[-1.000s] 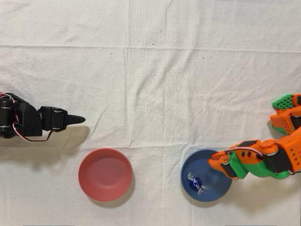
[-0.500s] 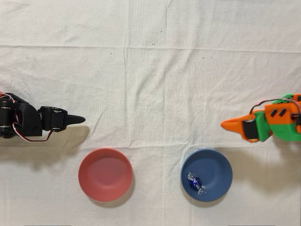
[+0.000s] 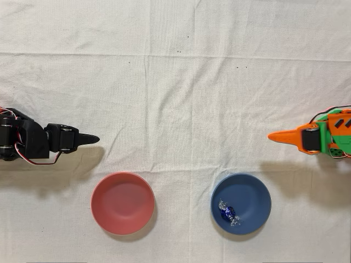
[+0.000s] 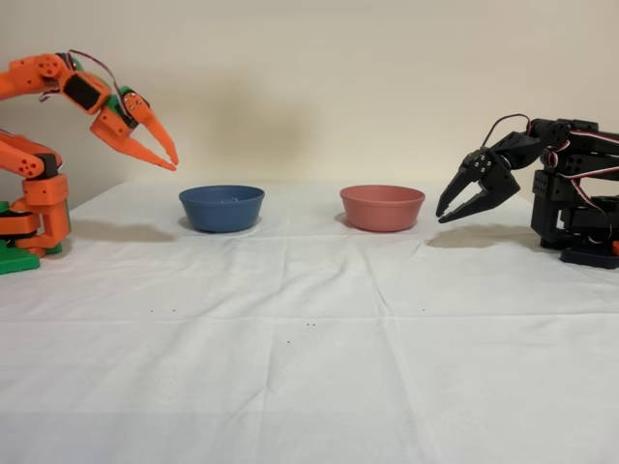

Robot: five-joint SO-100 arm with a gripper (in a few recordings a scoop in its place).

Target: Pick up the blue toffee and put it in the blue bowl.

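Item: blue toffee (image 3: pixel 227 212). Small candy in shiny dark blue foil with clear twisted ends. Location: inside the blue bowl (image 3: pixel 256 196), on its floor, toward the left part of the bowl in the overhead view. In the fixed view the bowl's wall hides it.

Item: blue bowl (image 4: pixel 221 207). Round, matte, shallow. Stands on the cloth-covered surface (image 3: pixel 175 93), beside a pink-red bowl (image 3: pixel 122 203) of like size; the two are apart, not touching. In the overhead view the blue one is at the right; in the fixed view it is at the left.

Item: orange arm's pincer (image 4: pixel 170 155). Raised above the surface, up and to the left of the blue bowl in the fixed view, fingers pointing down and toward the bowl. Jaws closed, holding nothing. In the overhead view the pincer (image 3: pixel 272 136) lies at the right edge, above and to the right of the bowl, clear of its rim.

Item: black arm (image 4: pixel 566 188). Idle, near the pink-red bowl.
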